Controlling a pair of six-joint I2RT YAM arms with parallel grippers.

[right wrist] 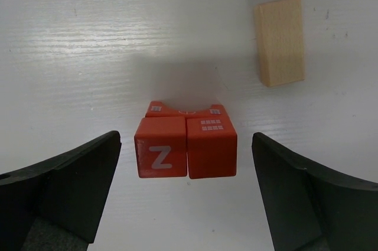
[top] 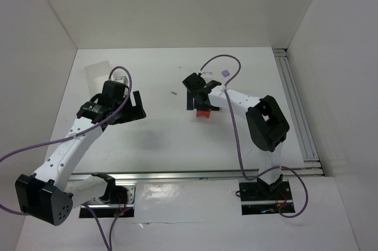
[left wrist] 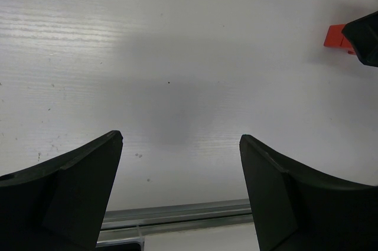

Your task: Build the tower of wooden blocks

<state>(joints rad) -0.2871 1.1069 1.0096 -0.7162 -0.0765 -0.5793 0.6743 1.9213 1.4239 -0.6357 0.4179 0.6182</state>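
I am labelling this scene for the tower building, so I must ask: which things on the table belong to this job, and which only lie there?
For the job:
- red-orange blocks
- pale tan block
- lilac block

Only lying there:
- translucent plastic box
- small dark speck

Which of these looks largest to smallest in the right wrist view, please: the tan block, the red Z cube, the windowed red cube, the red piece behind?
1. tan block: largest.
2. red Z cube and windowed red cube: alike, not ranked.
3. red piece behind: smallest, but mostly hidden by the cubes.
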